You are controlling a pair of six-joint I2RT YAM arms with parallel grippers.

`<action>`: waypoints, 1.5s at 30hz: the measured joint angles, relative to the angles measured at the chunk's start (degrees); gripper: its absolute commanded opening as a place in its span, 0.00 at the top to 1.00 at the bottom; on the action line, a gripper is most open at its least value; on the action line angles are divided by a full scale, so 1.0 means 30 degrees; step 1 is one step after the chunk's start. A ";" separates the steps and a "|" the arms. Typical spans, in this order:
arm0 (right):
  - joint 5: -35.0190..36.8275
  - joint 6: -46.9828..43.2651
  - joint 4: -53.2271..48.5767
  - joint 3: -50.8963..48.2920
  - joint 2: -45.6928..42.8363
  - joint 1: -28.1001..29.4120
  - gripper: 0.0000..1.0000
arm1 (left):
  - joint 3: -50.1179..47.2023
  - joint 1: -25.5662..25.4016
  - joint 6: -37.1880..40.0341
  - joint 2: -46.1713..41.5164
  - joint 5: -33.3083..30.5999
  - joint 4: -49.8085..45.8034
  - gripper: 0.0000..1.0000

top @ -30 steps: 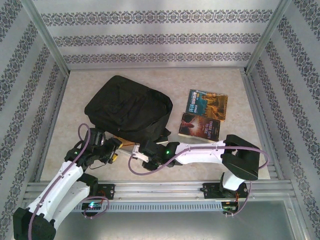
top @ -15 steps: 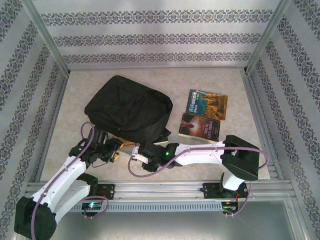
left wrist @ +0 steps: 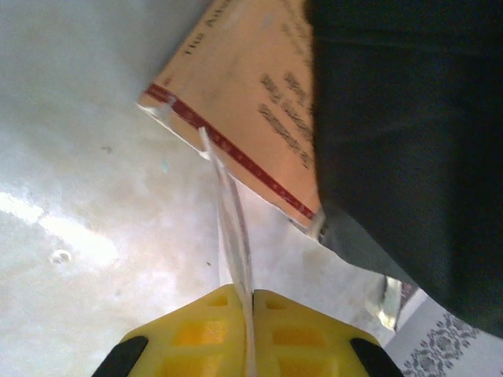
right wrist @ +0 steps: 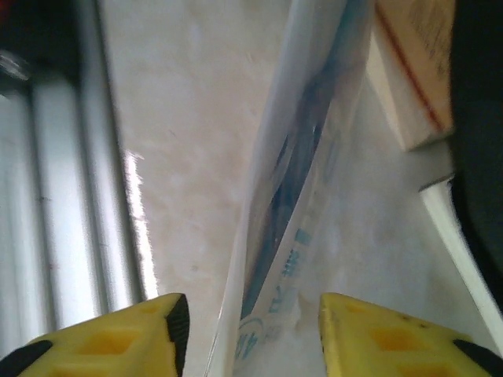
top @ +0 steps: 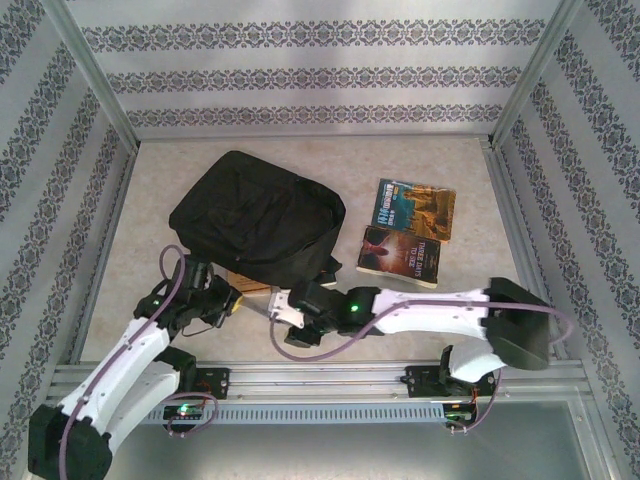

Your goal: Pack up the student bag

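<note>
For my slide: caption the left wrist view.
Left gripper shut on clear plastic sheet; orange book partly under student bag.

Clear plastic sleeve: you see it edge-on, running ahead from between the left gripper fingertips.
Tan book: just ahead of your left gripper, with a red stripe along its edge.
Blue-and-orange paperback: well apart from your right gripper.
Dark paperback: just beside the first, nearer that gripper.
Aluminium rail: left of your right gripper.
Table: pale, beneath both.

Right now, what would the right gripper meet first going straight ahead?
The clear plastic sleeve standing between its open fingers; beyond it probably bare table, though depth is unclear.
</note>
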 measured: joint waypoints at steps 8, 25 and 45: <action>-0.3184 0.3264 0.2841 -0.0576 -0.6688 -0.3373 0.32 | 0.3614 0.0000 0.1457 -0.1515 0.1559 0.0612 1.00; -0.3293 1.5999 0.6120 -0.3351 -0.9238 -0.8597 0.18 | 0.0984 0.0000 -0.0386 -0.0146 0.4138 1.7070 1.00; -0.7847 2.6447 1.9285 -0.6674 -0.6856 -0.9785 0.40 | 0.0066 0.0000 -0.0947 0.0197 0.3096 2.0014 1.00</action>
